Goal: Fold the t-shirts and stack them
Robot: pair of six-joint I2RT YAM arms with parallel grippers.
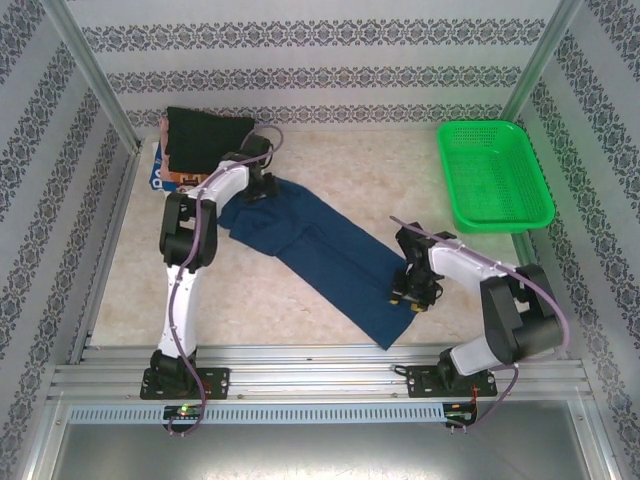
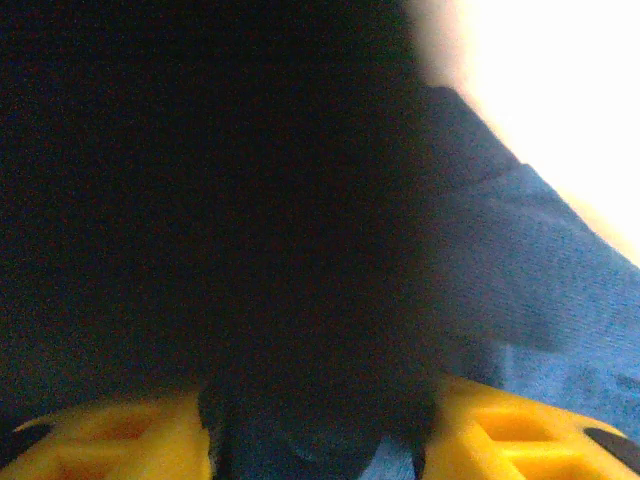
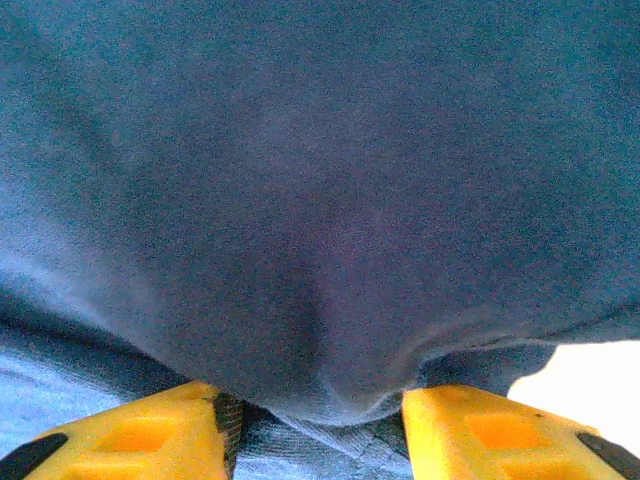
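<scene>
Across the table (image 1: 350, 165) the navy t-shirt (image 1: 320, 255) lies as one long band, running from far-left to near-right. Each end sits at its own arm: the left gripper (image 1: 258, 188) opens at a dark fold at the far end, and the right gripper (image 1: 411, 296) clamps bunched cloth at the near hem. The next fold likely brings one end over the other.
</scene>
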